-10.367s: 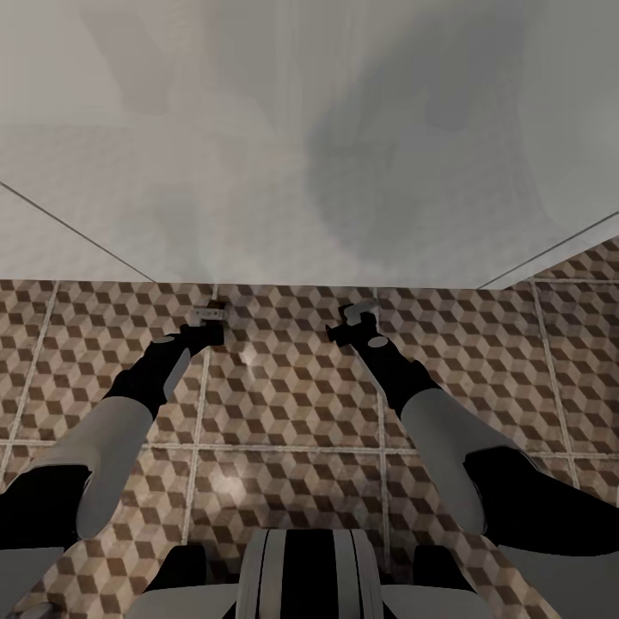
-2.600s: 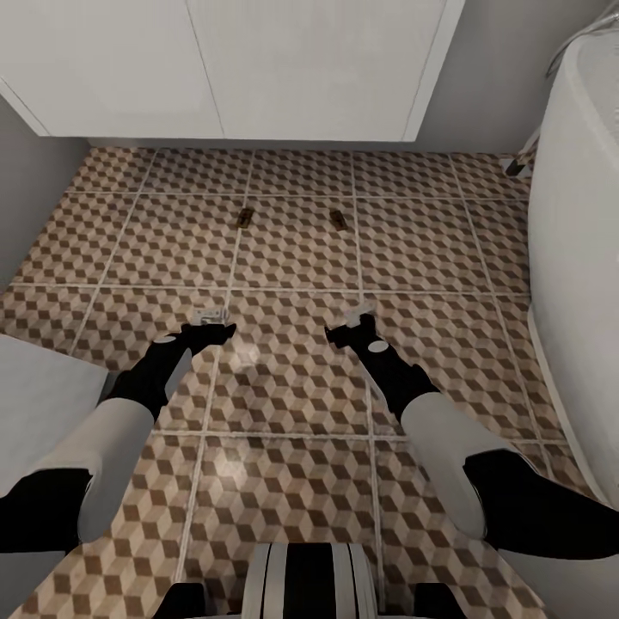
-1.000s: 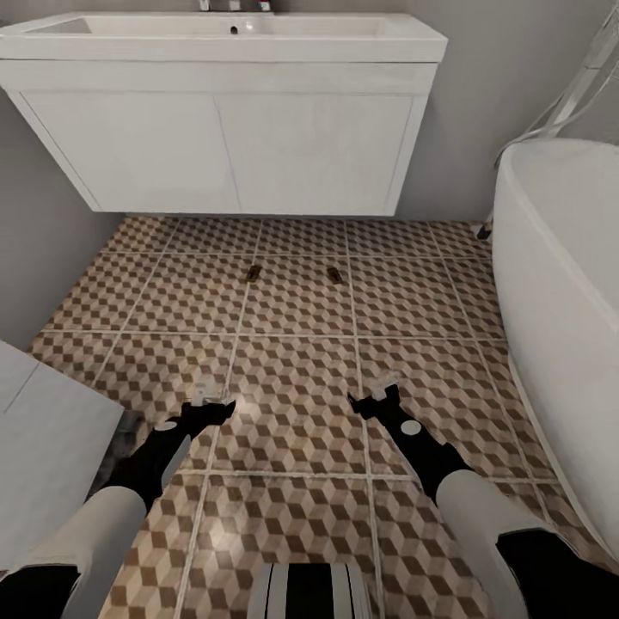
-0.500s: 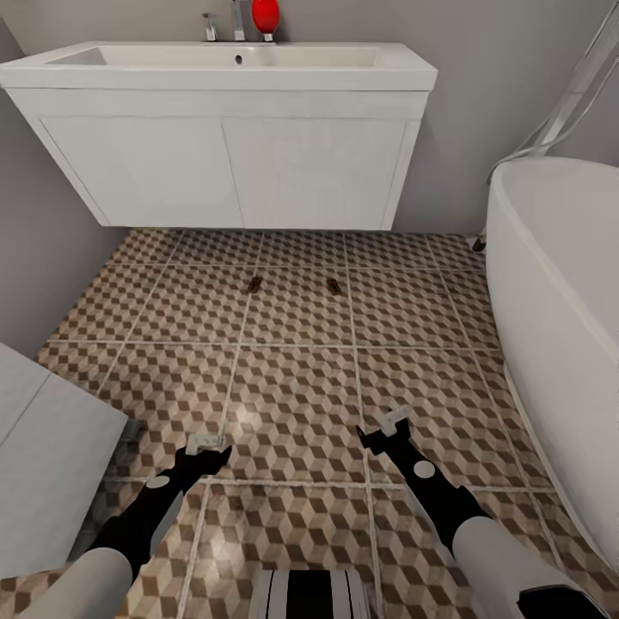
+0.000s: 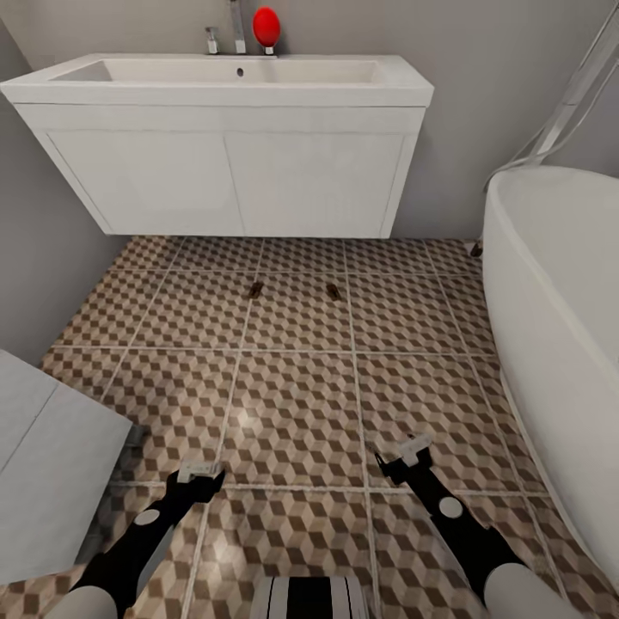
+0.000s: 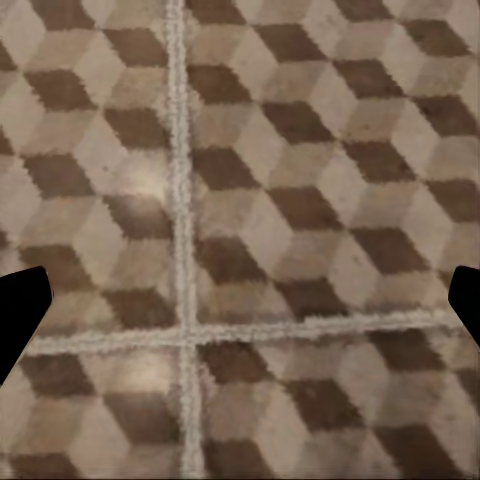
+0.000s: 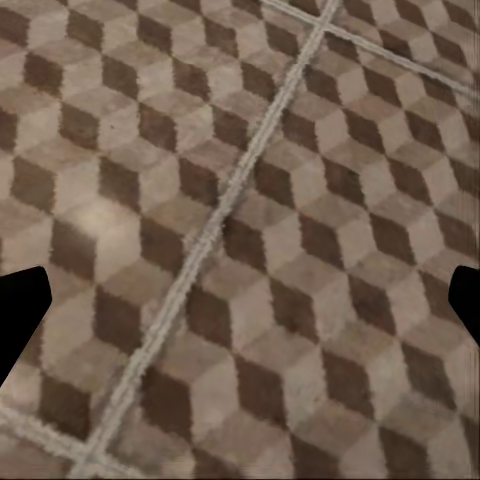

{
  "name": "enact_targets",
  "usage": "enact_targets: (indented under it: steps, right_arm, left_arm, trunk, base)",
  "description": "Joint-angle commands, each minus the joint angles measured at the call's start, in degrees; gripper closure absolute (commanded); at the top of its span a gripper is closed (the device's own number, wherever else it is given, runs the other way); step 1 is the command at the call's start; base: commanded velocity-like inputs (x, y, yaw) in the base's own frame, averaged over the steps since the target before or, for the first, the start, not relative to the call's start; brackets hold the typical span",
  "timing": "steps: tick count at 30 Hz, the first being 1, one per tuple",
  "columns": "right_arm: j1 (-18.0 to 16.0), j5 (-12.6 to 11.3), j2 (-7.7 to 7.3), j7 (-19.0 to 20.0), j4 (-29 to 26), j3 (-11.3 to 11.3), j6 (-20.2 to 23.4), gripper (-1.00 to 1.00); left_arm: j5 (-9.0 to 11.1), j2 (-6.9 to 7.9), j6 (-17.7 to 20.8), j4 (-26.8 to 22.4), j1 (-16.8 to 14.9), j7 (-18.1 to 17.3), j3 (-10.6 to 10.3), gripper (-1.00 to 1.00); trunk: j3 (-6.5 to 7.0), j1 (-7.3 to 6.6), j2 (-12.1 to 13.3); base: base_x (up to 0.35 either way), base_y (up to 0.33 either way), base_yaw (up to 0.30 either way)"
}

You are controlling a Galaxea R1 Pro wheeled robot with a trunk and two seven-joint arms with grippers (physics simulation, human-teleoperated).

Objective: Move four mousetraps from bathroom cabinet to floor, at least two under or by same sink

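Two mousetraps, tiny brown boards, lie on the cube-patterned bathroom floor in front of the sink: one mousetrap to the left, the other mousetrap to the right. The sink is a white boxy wall-hung basin with a flat front. My left gripper and right gripper hover low over the tiles, well short of the traps. Both are open and hold nothing. In the wrist views the left gripper and right gripper have bare floor tiles between their wide-set fingertips. The orange-wood cabinet is out of view.
A white oval bathtub takes up the right side. A white boxy object stands at the near left. Grey walls close the back and left. A faucet and a red object sit on the sink's back edge.
The whole view has drawn back and tilted up, bringing the sink fully into sight. The two mousetraps stay where they lie. Both grippers remain open.
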Motion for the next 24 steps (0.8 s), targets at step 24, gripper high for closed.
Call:
enact_targets:
  steps: [24]
  right_arm:
    - [10.18,0.16,-1.35,0.02,0.00,-7.17,-8.51,-1.00]
  left_arm:
    - [0.07,0.40,-13.39,5.43,8.09,0.24,0.01,-1.00]
  trunk:
    - [4.28,-5.28,9.63]
  base:
    - [0.000,0.000,0.000]
